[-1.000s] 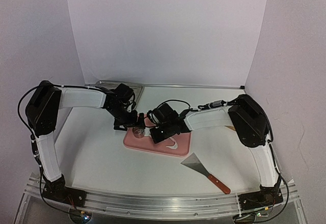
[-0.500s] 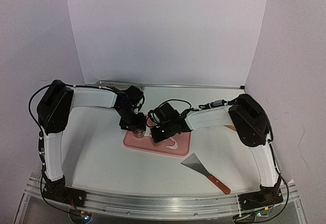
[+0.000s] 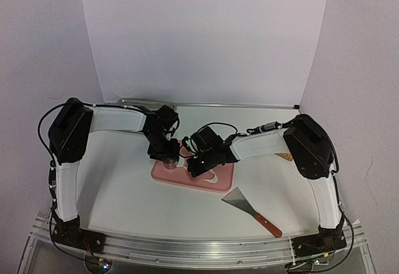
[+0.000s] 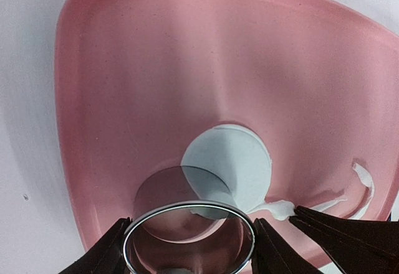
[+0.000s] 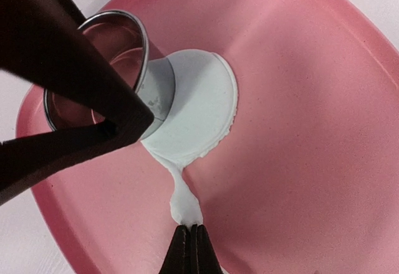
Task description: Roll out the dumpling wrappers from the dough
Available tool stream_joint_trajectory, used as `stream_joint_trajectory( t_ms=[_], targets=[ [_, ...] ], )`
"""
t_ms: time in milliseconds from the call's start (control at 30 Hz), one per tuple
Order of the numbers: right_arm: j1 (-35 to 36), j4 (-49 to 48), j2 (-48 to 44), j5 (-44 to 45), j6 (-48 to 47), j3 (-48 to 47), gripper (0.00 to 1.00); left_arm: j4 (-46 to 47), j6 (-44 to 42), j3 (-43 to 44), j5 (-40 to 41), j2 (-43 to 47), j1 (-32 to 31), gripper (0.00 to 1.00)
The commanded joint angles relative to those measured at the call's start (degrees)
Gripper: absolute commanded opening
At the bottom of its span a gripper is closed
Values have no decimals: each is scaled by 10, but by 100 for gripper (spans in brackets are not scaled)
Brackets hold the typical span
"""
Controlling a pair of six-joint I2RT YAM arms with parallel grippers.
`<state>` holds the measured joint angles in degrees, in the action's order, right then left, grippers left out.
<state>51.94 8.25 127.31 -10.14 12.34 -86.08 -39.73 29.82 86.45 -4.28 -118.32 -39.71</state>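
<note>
Wrapper [image 4: 234, 162] on board [image 4: 124, 68], ring cutter [image 4: 189, 240] overlapping its edge; scraper [image 3: 251, 210] front-right of board

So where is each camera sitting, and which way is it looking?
Top camera: above and behind the arms, looking down at the table; both whole arms show, left gripper and right gripper meeting over the pink board.
Left wrist camera: on the left arm, looking down past its own fingers clasping the ring cutter.
Right wrist camera: on the right arm, looking down at its own shut fingertips pinching the dough tail.
Shared: both wrist views show the ring cutter, the round wrapper and the pink board.
</note>
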Motion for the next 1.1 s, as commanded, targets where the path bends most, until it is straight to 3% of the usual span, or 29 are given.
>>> stream_joint_trajectory(
  t_ms=[0,367,533,633,767,967,1067],
  targets=[
    [9,112,-8,-43,-33,27,0,-21,-1,15,25,-27,1,54],
    [19,144,-24,-100,-41,42,0,-25,1,21,28,-34,1,53],
    [19,156,-47,-64,-17,42,0,-20,1,22,26,-28,1,54],
    [19,170,-74,-29,7,31,0,2,-4,17,9,-5,1,62],
    [14,192,-112,12,28,4,14,29,-1,14,-10,34,1,65],
    [-17,201,-152,25,67,-5,42,39,12,16,-27,69,1,57],
    [-31,201,-159,16,87,-4,50,40,21,6,-28,88,1,55]
  ],
)
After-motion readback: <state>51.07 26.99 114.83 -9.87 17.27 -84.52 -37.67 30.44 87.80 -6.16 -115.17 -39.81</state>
